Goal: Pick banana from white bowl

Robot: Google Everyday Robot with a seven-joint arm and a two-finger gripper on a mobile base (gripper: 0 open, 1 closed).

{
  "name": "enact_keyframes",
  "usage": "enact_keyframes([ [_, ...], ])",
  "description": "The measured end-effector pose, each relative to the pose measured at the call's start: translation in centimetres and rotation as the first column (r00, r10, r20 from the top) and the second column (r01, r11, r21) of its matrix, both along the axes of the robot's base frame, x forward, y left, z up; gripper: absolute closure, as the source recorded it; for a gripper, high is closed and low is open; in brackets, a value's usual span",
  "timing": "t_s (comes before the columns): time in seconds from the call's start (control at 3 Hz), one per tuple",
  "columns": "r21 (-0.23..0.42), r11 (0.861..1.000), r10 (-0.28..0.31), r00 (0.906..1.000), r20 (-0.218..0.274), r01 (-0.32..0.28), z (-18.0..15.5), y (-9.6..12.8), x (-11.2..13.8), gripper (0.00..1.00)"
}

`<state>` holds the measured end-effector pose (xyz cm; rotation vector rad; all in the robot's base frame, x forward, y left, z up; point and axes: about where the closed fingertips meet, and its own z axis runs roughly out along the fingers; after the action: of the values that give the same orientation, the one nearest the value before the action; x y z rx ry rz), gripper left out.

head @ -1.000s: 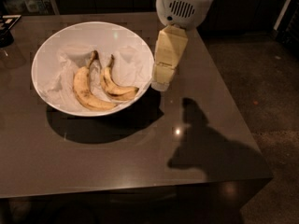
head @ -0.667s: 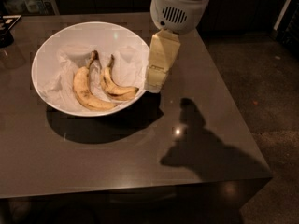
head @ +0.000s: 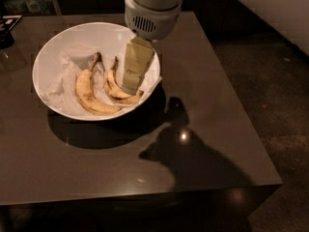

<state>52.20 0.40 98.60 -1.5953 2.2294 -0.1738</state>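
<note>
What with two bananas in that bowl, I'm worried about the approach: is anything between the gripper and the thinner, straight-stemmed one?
Nothing visible does. The gripper hangs over the white bowl and overlaps part of the banana in this view. The plumper banana lies on the far side of it from the gripper, not in between.

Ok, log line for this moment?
stage: pre-grasp | gripper: over white bowl, tip above banana, no contact yet | banana: lying on paper in bowl | other banana: beside it

A dim indoor room, kind unclear: a dark glossy square desk (head: 207, 144) on speckled grey floor (head: 282, 81); the tool (head: 129, 87) hangs over the wide white bowl (head: 42, 57).
</note>
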Motion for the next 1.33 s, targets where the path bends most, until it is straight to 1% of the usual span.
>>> enact_keyframes([
  [0.33,0.009,1.0,0.019,0.9998,0.0,-0.019,-0.3,1.3,0.7,0.1],
  [0.67,0.028,0.999,0.045,0.9983,-0.036,-0.044,-1.3,2.4,1.9,0.24],
  [1.0,0.033,0.998,0.063,0.9946,-0.082,-0.06,-2.7,3.3,3.0,0.3],
  [1.33,0.028,0.996,0.089,0.9862,-0.14,-0.086,-4.5,4.4,3.8,0.29],
])
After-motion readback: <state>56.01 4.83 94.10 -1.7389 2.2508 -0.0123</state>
